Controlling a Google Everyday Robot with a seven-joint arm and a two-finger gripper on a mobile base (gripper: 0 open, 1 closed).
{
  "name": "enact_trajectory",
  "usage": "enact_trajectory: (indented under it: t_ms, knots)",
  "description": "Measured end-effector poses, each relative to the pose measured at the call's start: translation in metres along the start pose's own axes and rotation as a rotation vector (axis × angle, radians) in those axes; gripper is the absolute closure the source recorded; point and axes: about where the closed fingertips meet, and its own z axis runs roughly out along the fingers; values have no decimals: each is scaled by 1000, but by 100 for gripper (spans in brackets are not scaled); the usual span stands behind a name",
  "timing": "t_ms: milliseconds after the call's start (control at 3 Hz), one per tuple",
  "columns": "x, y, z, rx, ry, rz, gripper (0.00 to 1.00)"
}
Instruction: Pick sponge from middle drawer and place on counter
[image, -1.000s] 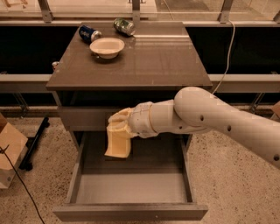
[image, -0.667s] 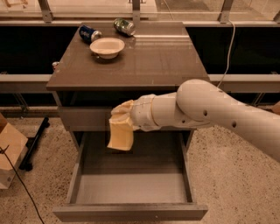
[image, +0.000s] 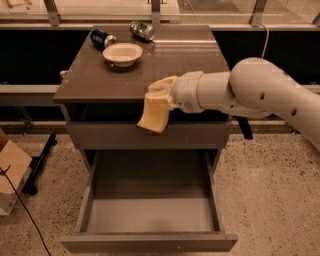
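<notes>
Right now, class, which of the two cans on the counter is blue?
The left can, beside the white bowl; the right can is green. The gripper holds the sponge at the front edge of the counter.

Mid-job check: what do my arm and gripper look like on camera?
The arm is smooth, glossy white, with thick rounded links, a ringed collar at the wrist and small dark dots on its shell. The gripper, at the counter's front edge, is pale beige.

No legible text, print on cans possibly there but unreadable, jaws gripping sponge at counter edge
</notes>
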Motion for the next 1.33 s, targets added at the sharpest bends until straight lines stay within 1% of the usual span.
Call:
enact_trajectory:
  t_ms: [333,667,1000,1333]
  knots:
    - [-9,-53,-9,49,-24,34,100]
    - [-11,-108,-16,86,-49,63,81]
    - [-1,-155,-17,97,-52,95,58]
    - [22,-190,-6,84,-34,129,35]
